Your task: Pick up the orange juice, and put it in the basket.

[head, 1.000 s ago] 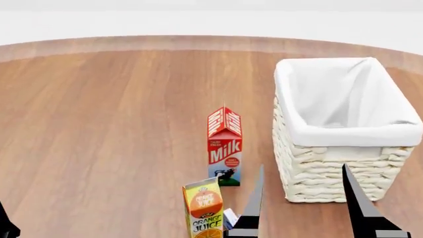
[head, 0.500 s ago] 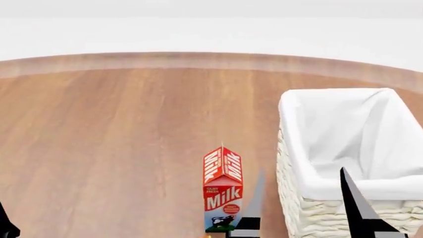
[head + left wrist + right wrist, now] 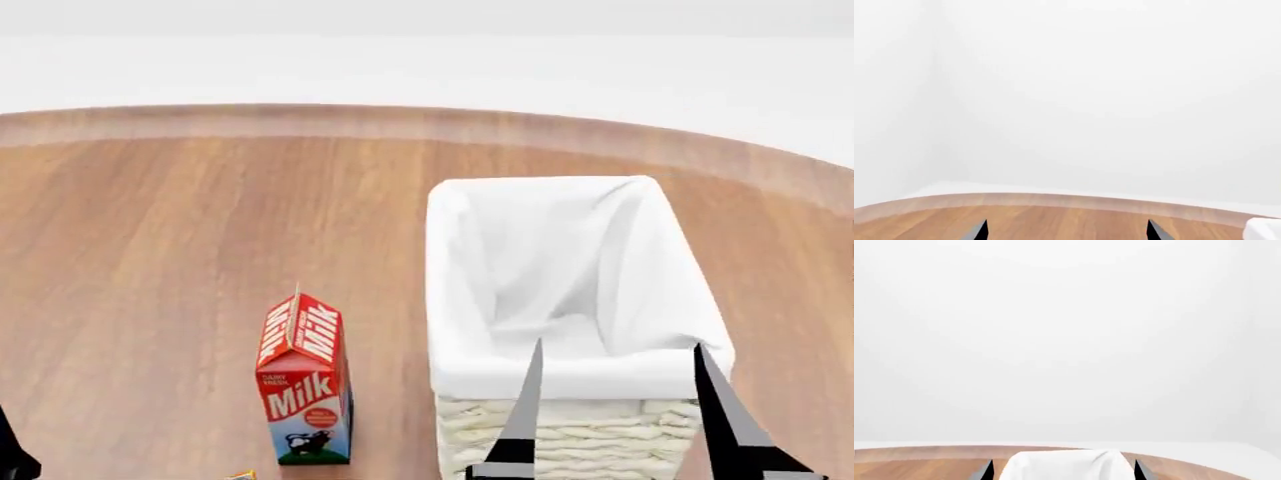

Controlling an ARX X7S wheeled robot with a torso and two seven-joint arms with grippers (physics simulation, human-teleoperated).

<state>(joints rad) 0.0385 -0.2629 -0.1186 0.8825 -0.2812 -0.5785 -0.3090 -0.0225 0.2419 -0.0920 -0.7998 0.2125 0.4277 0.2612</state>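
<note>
Further left in view now sits the woven, cloth-lined basket (image 3: 574, 380); right tool (image 3: 617, 400) gapes empty.

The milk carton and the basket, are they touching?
Apart. The head view shows bare wood between the milk carton and the basket.

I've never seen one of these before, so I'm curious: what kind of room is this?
Probably a simulated test scene, not a real room: a bare wooden table against blank white walls, with a milk carton and a cloth-lined wicker basket.
</note>
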